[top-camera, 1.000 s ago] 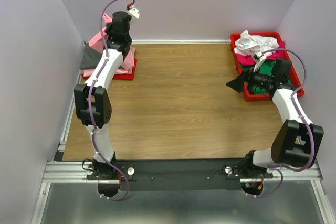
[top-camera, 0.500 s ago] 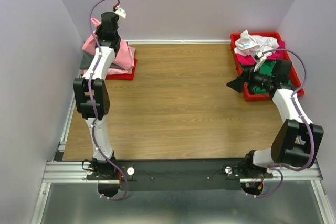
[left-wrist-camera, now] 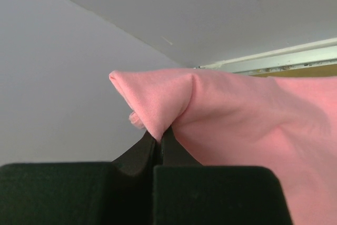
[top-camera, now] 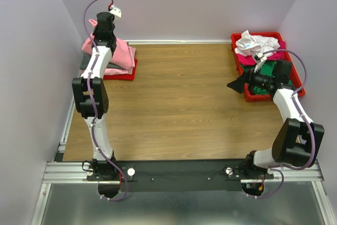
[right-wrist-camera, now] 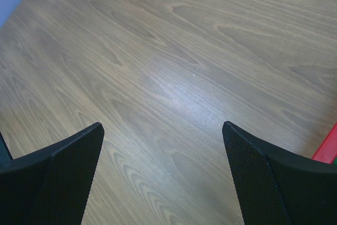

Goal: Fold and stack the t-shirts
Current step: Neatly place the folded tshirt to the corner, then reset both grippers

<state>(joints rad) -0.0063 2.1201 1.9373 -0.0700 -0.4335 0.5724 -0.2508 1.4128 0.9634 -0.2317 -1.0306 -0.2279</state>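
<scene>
Top external view, starting at 6 o'clock: both arms rise from the near edge of the desk. At about 3 o'clock the right tool hangs over bare wood with its jaws spread wide apart and nothing between them. The right wrist view confirms it, showing the two dark fingers on either side of plain desk.

Just beyond that tool, at 2 o'clock, sits the right red tray. It holds a loose heap: a green t-shirt nearest, a magenta t-shirt behind it and a crumpled white t-shirt on top at the far end.

At 10 o'clock the left red tray carries a pile with a dark grey t-shirt at its left side.

Farthest off, at 11 o'clock near the back wall, the left tool is raised above that pile. In the left wrist view the left tool has its jaws pressed together on a pinched fold of the pink t-shirt. The rest of the pink t-shirt hangs down and drapes over the pile on the left tray.
</scene>
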